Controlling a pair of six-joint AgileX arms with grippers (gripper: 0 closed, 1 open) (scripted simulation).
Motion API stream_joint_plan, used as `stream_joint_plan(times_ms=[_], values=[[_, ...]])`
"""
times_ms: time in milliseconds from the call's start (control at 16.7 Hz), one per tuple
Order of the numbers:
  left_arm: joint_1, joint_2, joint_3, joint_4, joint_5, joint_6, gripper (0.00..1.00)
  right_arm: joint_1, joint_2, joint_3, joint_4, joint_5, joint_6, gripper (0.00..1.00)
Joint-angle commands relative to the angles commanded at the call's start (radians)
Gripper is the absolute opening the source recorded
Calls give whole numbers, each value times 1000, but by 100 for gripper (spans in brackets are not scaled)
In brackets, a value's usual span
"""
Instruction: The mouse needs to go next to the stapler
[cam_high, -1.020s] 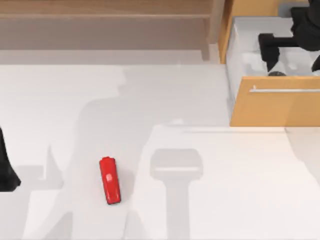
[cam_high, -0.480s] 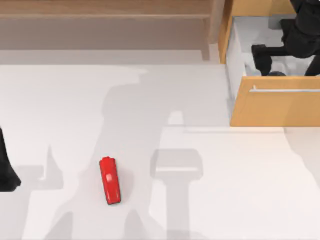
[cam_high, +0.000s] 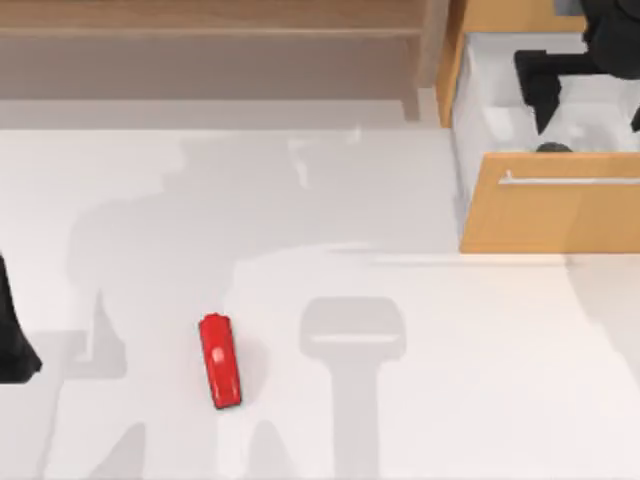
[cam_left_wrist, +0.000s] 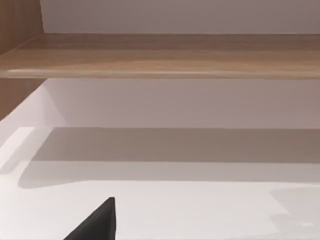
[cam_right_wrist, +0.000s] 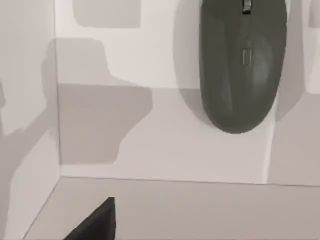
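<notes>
The red stapler (cam_high: 220, 360) lies on the white table, left of centre near the front. The dark grey mouse (cam_right_wrist: 243, 65) rests on the white floor of the open drawer; in the top view just a dark sliver of the mouse (cam_high: 552, 148) peeks over the drawer front. My right gripper (cam_high: 590, 115) hangs open above the drawer, its fingers either side of the mouse and apart from it. One right fingertip (cam_right_wrist: 97, 222) shows in the right wrist view. My left arm (cam_high: 12, 345) is parked at the table's left edge, with a fingertip (cam_left_wrist: 97, 222) visible.
The drawer's wooden front (cam_high: 550, 205) with a metal handle (cam_high: 570, 180) juts out at the back right. A wooden shelf unit (cam_high: 210, 50) runs along the back. White drawer walls (cam_right_wrist: 55, 100) enclose the mouse.
My right gripper swung slightly left over the drawer, then back right and a little farther back. The stapler and left arm stayed put.
</notes>
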Motion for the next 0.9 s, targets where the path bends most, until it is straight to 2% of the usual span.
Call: stream_joint_plan(times_ms=[240, 420, 900], values=[[0, 0, 0, 0, 0, 0, 100, 56, -121, -14, -112, 3, 49, 100], [0, 0, 0, 0, 0, 0, 100, 56, -130, -21, -115, 3, 49, 100], [0, 0, 0, 0, 0, 0, 100, -31, 158, -60, 202, -4, -38, 100]])
